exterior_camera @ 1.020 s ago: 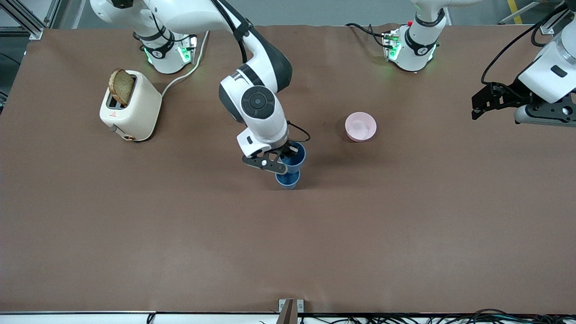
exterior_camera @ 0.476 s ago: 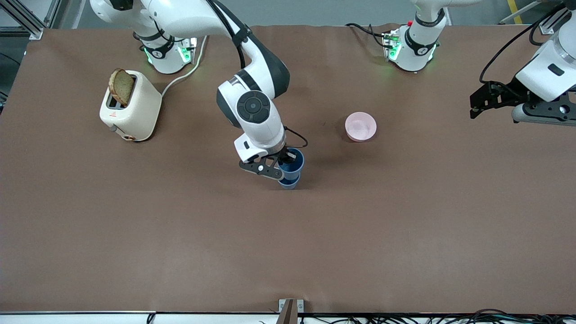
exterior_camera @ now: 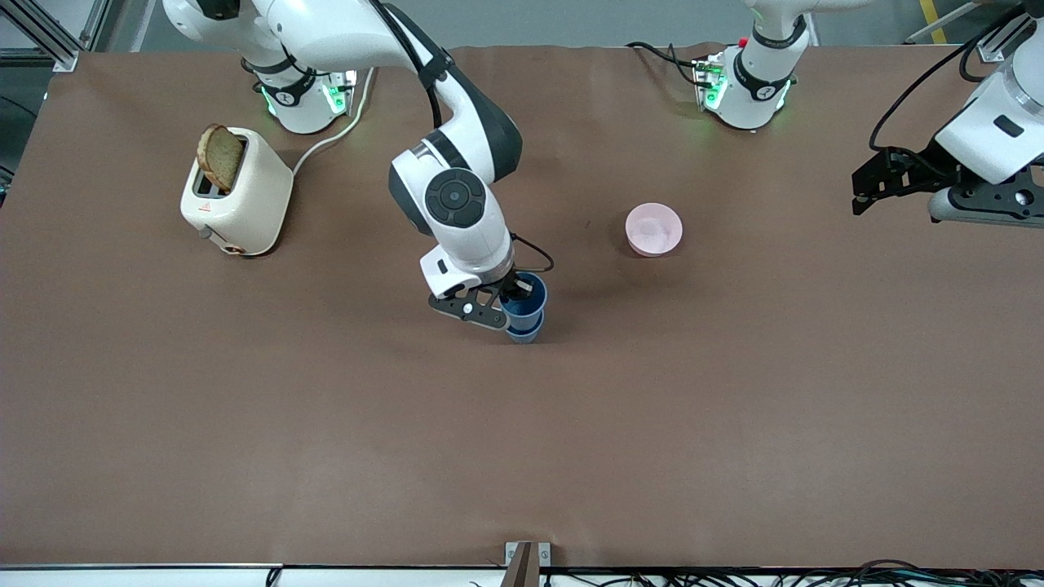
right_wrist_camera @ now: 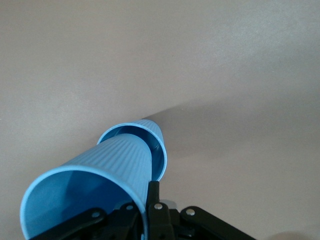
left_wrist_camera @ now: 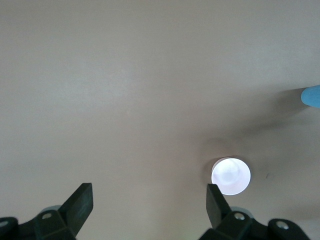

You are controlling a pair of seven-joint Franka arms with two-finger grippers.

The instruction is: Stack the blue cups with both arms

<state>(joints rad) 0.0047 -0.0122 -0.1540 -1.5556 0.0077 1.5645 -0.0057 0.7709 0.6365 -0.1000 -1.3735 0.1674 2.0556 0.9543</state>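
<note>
Mid-table, right end effector [exterior_camera: 512,303] grips upper blue cup [exterior_camera: 524,297] partly inside lower cup [exterior_camera: 526,332].

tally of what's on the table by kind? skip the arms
Blue cups: 2, the held cup in the right pincer, entering the lower cup
Pink bowl: 1
Toaster: 1
Bread slice in the toaster: 1
Total: 5

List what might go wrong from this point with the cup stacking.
1. The right gripper grips the upper cup by its rim, and that cup is only partly inside the lower cup; pushed off-centre, it may jam or tip the lower one.
2. Nothing steadies the lower cup: the left gripper hangs open over the table's end, past the pink bowl.
</note>
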